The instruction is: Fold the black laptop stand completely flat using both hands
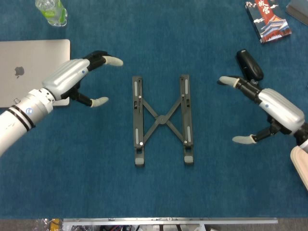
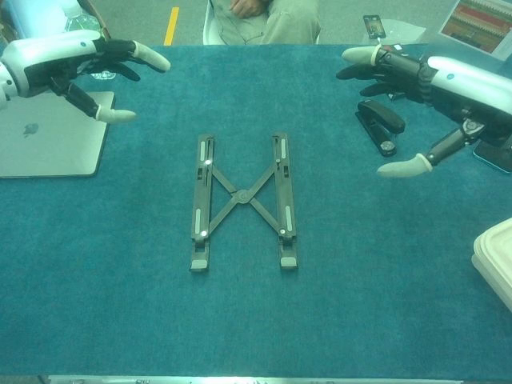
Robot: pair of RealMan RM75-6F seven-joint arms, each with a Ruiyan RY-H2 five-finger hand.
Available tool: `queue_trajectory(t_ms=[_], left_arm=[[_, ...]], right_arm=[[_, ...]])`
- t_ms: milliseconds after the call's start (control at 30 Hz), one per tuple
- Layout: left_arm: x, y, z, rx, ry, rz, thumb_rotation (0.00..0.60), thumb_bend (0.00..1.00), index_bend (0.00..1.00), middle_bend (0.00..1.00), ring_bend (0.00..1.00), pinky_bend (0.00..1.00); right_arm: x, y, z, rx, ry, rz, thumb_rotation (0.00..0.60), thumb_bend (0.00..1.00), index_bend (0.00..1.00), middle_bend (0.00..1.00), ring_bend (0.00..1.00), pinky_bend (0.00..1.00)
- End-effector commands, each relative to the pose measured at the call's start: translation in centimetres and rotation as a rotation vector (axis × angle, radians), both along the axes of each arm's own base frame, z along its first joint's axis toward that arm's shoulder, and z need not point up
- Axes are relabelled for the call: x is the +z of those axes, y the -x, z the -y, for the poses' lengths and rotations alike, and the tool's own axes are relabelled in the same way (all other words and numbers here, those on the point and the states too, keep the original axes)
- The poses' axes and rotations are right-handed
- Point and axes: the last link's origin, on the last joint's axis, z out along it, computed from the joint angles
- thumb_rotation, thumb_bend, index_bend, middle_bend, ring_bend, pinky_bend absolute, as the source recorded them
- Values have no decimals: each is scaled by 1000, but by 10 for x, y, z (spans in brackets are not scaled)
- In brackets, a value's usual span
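At the table's [image 1: 159, 192] far left corner stands a clear bottle [image 1: 50, 10] with a green label, cut off by the top edge of the head view; what it holds cannot be made out. Just nearer, against the left edge, lies a closed silver laptop [image 1: 29, 62], its left part out of frame. The left hand [image 1: 82, 79] hovers over the laptop's right edge with its fingers apart and nothing in them.

The black laptop stand [image 1: 162, 118] lies flat in the middle of the table, its two rails parallel and joined by a crossed brace, well apart from both hands.

Toward the right edge a black stapler [image 1: 249, 64] lies just beyond the right hand [image 1: 269, 108], which hangs with thumb and fingers spread wide, empty. A printed booklet [image 1: 267, 20] sits near the far right corner. At the near right edge a pale, lidded container [image 2: 498, 260] is cut off by the frame; its contents are hidden. At the table's far side the chest view shows a seated person [image 2: 262, 18], visible only from the lap down.
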Motion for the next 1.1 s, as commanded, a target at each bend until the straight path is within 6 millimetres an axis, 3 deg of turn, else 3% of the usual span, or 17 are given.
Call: queue_trajectory(t_ms=[33,267,633,1100], left_arm=[[-2,19,7,-136,-135,-153,600,260,166,139,33,124],[-13,39,18,-329,-324,-317,600,260,141,112,32,124],[-38,62,32,-474,-401,-487,600,261,17,0,0,107],[-77,54,37,-490,-357,-533,600,248,0,0,0,93]], right_arm=[[-7,-1,2,61,69,-100,600,71,0,122,1,104],[-19,-4,2,168,173,-261,600,67,0,122,1,104],[-46,-14,2,324,301,-432,600,0,0,122,1,104],[-82,-22,8,445,358,-534,600,0,0,122,0,104]])
